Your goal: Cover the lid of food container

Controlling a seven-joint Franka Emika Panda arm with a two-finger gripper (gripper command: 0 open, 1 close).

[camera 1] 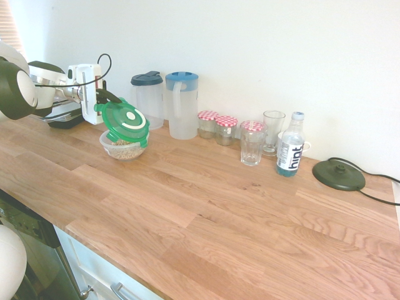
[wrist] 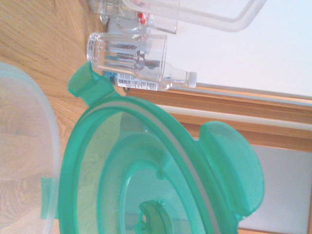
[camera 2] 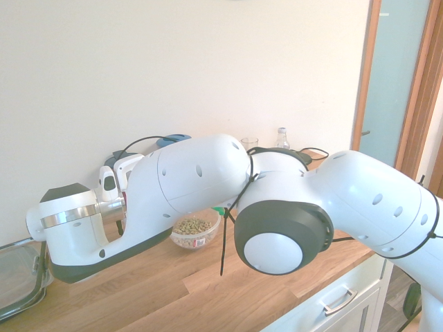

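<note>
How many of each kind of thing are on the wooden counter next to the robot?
Pitchers: 2
Checked-lid jars: 3
Drinking glasses: 2
Water bottle: 1
Bowl of grains: 1
Green lid: 1
Dark disc with cable: 1
Total: 11

The white arm (camera 2: 277, 200) fills most of the view, reaching across the wooden bench (camera 2: 173, 290) toward the wall. Behind it on the bench stands the food container (camera 2: 195, 230), a clear bowl with beige grains showing through its wall. A clear rectangular container (camera 2: 17, 277) sits at the left edge. A glass (camera 2: 249, 144) and a bottle (camera 2: 282, 137) stand by the wall.
</note>
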